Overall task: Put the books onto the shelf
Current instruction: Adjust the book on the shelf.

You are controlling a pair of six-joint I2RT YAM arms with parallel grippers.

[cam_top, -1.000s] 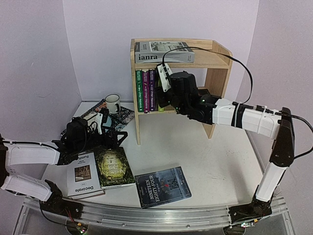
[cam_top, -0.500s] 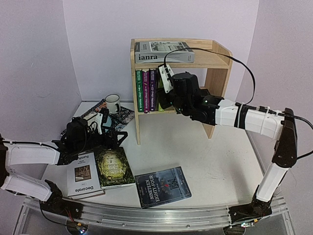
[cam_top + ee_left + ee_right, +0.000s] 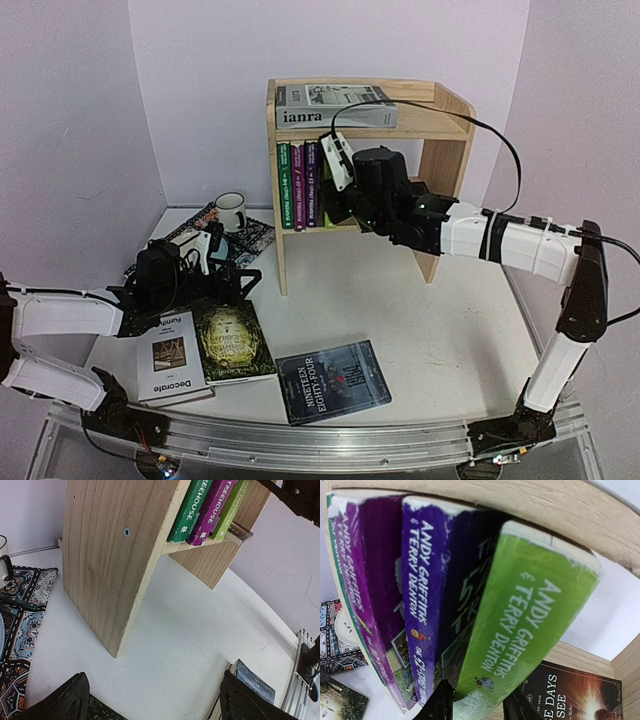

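- Right wrist view: the right gripper point(image 3: 480, 705) is seen at the lower tier of the shelf point(image 3: 530, 510). Its jaws are set either side of the lower end of the light green book point(image 3: 520, 620). Whether the book is pinched or merely straddled cannot be told.
- The light green book is stood spine-out on that tier, touching the purple books point(image 3: 427, 595) at the end of their row. The step in hand is judged to be seating it squarely there.
- This is best done by pressing the book straight back along the tier until its spine is level with its neighbours. It should be kept upright so that the row is not tipped.
- A dark book point(image 3: 575, 695) is laid flat on the same tier, just beyond the green one. It should not be dragged when the fingers are drawn out.
- Little room is offered under the shelf's upper board, so a withdrawal straight out of the shelf's front is advised.
- The left gripper point(image 3: 160, 700) is held low before the shelf's left panel, jaws wide apart with nothing between them.
- Three books are seen flat on the table point(image 3: 400, 300) in front of the shelf: Decorate point(image 3: 170, 362), a dark green book point(image 3: 235, 340) and Nineteen Eighty-Four point(image 3: 333, 382). The ianra book point(image 3: 335, 105) is laid on the shelf's top.
- Open table is found before the shelf. Beside its left panel, a mug point(image 3: 231, 211) and a patterned mat point(image 3: 255, 236) are to be avoided.
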